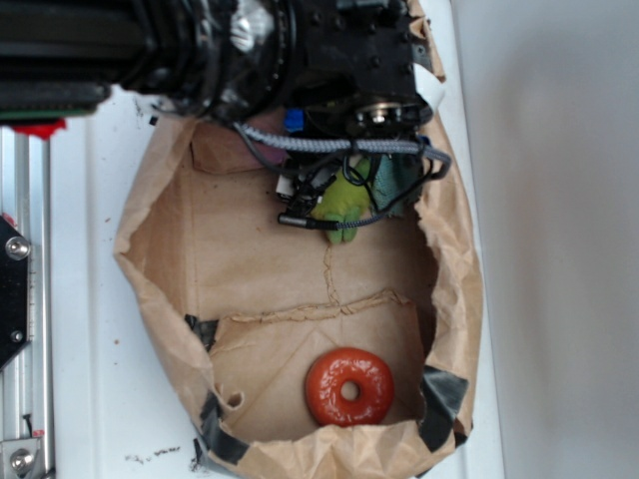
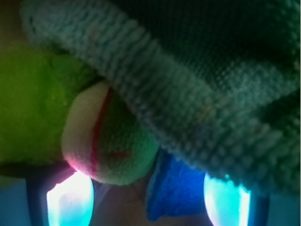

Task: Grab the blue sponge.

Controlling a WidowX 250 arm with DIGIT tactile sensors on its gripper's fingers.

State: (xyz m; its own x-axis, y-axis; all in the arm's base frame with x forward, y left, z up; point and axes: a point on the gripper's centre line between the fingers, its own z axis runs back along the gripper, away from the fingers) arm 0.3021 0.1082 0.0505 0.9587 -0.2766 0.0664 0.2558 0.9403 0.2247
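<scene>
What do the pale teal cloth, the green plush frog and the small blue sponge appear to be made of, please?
Pale teal cloth: looks like looped terry fabric, with visible knit-like rows. Green plush frog: soft fuzzy pile, red stitched mouth. Small blue sponge: matte, probably foam; too blurred to confirm.

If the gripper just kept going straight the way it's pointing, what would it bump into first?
Probably the blue sponge, which sits between the gripper fingertips. The green frog and teal cloth crowd close on either side, so it might brush those too; depth is hard to judge.

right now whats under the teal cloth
A corner of the blue sponge pokes out from under the cloth, beside the frog. The rest of the sponge is covered.
</scene>
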